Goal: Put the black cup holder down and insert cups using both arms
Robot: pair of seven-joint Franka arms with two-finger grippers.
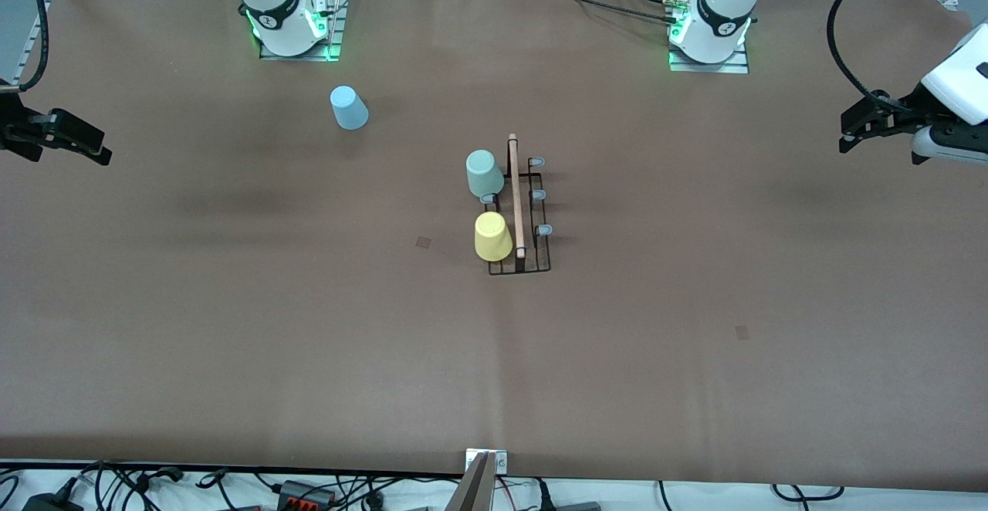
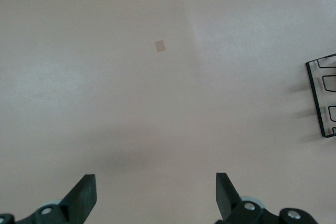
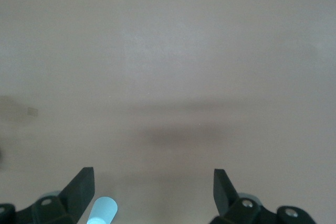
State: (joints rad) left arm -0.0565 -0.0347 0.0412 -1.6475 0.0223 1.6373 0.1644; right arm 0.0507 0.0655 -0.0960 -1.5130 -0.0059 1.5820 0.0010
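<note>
Black cup holder (image 1: pixel 519 214), mid-table, two of three cups seated; both arms drawn back.

The wire rack stood at the table's centre, wooden rod (image 1: pixel 515 194) along its top. A mint green cup (image 1: pixel 484 173) and a yellow cup (image 1: pixel 492 236) sat inverted on its prongs, the yellow nearer the front camera; the three capped prongs toward the left arm's end were bare. The light blue cup (image 1: pixel 349 107) lay apart, near the right arm's base. Right gripper (image 1: pixel 73 140) hung over its table end, fingers spread, holding nothing; left gripper (image 1: pixel 868 121) likewise, over its own end. Risk, as judged: the light rack might slide or tip when the last cup was pressed on; seated cups crowd the approach. Small tape patches (image 1: pixel 424 241) marked the brown table (image 1: pixel 231 341).
</note>
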